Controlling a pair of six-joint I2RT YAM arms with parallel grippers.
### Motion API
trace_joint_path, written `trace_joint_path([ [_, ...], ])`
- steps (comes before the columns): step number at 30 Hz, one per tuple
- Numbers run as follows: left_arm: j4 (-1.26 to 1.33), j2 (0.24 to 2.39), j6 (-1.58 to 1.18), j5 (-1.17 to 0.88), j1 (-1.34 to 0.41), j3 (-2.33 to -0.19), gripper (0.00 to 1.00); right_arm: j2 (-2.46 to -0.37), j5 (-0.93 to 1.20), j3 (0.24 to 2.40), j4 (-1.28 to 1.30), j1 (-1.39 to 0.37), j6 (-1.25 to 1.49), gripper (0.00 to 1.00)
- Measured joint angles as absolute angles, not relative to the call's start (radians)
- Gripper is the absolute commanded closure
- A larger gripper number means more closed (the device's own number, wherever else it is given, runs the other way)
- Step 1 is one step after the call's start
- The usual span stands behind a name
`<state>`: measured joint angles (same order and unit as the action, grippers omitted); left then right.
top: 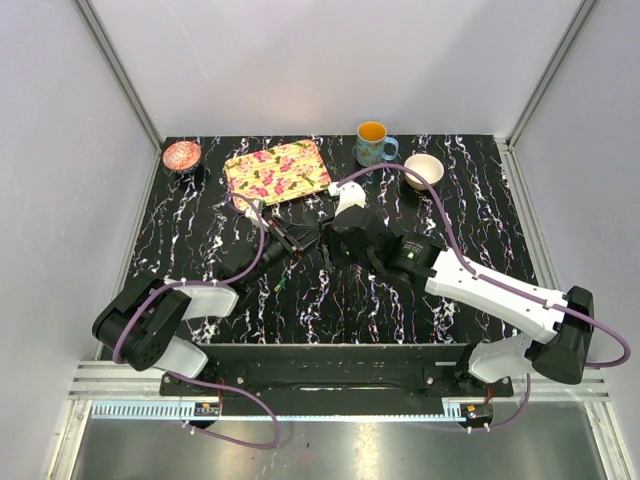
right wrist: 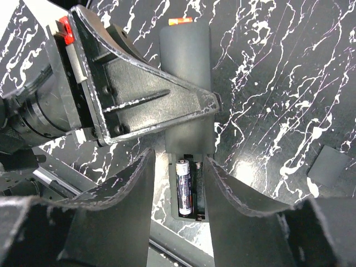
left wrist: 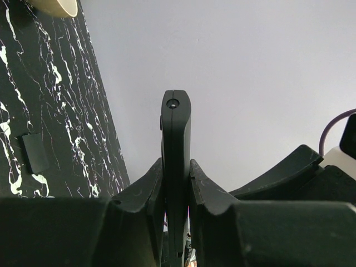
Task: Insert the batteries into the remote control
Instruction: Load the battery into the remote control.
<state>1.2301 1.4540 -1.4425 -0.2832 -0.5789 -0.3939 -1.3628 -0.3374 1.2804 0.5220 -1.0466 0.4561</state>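
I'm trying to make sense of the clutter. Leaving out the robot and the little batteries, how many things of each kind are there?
Bowls: 2 (pink bowl, cream bowl)
Mug: 1
Flowered tray: 1
Remote control: 1
Small black cover piece: 1
Total: 6

The top camera looks down from above and behind the arm bases, which sit at the bottom of its frame, far enough off to take in the whole table [top: 500, 220]. The left wrist camera sits close behind its fingers [left wrist: 139, 200] and faces almost level along them, with the remote [left wrist: 176, 156] edge-on at centre against the wall [left wrist: 250, 72]. The right wrist camera looks steeply down from very near onto that same remote, which both wrist views share.
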Motion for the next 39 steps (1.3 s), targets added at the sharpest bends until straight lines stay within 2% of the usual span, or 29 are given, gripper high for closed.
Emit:
trace_joint_path([
  [6, 1.231, 1.454, -1.446, -0.283, -0.579, -0.393, 1.0, -1.359, -0.353, 1.303, 0.531, -1.047, 0.451, 0.5],
  [11, 1.233, 1.455, -1.448, -0.283, -0.579, -0.393, 1.0, -1.266, -0.375, 1.282, 0.561, -1.047, 0.474, 0.28],
  [16, 1.233, 1.456, -1.451, -0.283, -0.579, -0.393, 1.0, -1.114, -0.376, 1.232, 0.566, -1.016, 0.545, 0.19],
  [22, 1.235, 1.464, -1.458, -0.283, -0.579, -0.394, 1.0, -1.063, -0.105, 1.132, 0.514, -0.778, 0.689, 0.13],
  [26, 1.241, 1.484, -1.464, -0.284, -0.577, -0.399, 1.0, -1.076, 0.142, 1.023, 0.433, -0.689, 0.817, 0.09],
  [30, 1.245, 1.51, -1.468, -0.283, -0.576, -0.399, 1.0, -1.093, 0.305, 0.948, 0.333, -0.656, 0.931, 0.04],
  [39, 1.246, 1.544, -1.456, -0.284, -0.576, -0.422, 1.0, -1.095, 0.467, 0.902, 0.177, -0.632, 1.073, 0.05],
])
